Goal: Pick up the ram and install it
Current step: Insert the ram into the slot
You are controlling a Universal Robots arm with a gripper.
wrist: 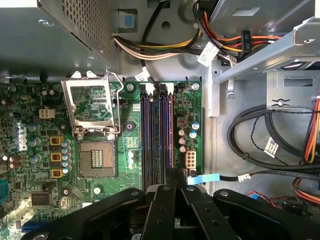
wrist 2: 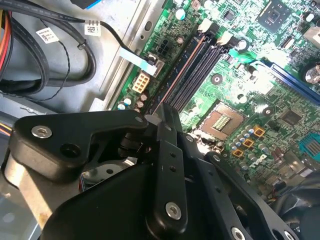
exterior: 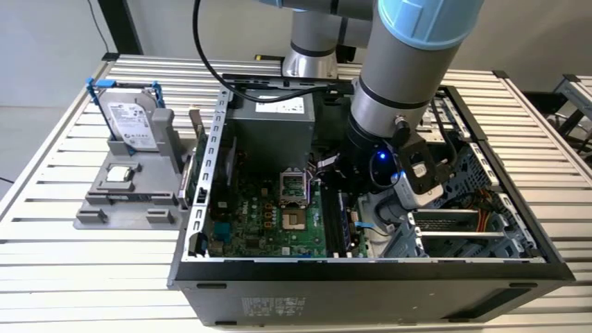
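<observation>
my tool (wrist: 172,172) is down inside the open computer case (exterior: 370,267), its fingers (wrist 2: 167,117) pressed together on the ram (wrist 2: 182,70), which stands on edge in a memory slot (wrist: 152,132) on the motherboard (wrist: 30,150), beside the cpu socket (wrist: 95,157).

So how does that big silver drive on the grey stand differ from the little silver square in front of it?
The hard drive is far larger than the square chip. The hard drive stands upright in the grey stand; the square chip lies flat on it. The hard drive has a blue bracket, the square chip none. Both are silver.
</observation>
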